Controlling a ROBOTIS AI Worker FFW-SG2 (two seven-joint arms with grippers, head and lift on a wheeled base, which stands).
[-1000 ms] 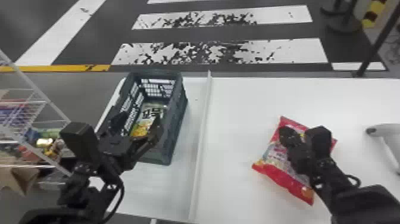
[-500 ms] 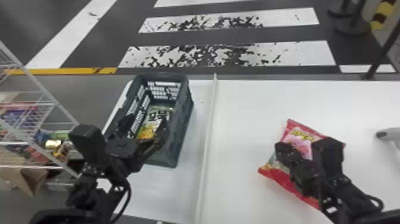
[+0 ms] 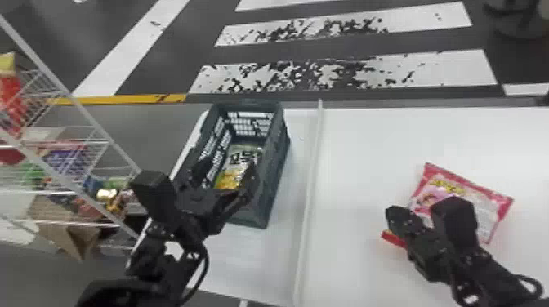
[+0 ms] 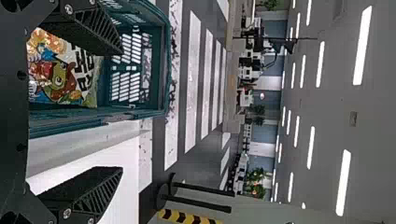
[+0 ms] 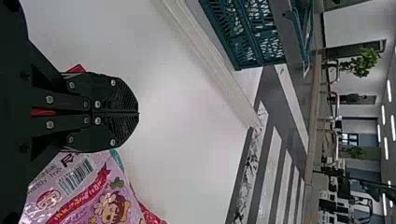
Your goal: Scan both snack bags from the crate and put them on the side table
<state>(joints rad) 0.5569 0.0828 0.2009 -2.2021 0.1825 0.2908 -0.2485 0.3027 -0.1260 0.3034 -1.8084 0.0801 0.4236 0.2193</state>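
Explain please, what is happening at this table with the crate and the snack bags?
A robot with two arms is working with snack bags, and the right hand grips a bag now. The left hand is open at the near end of the crate, where a green and yellow bag lies inside. The right hand is shut on the pink bag, which lies on the white table to the right of the crate.
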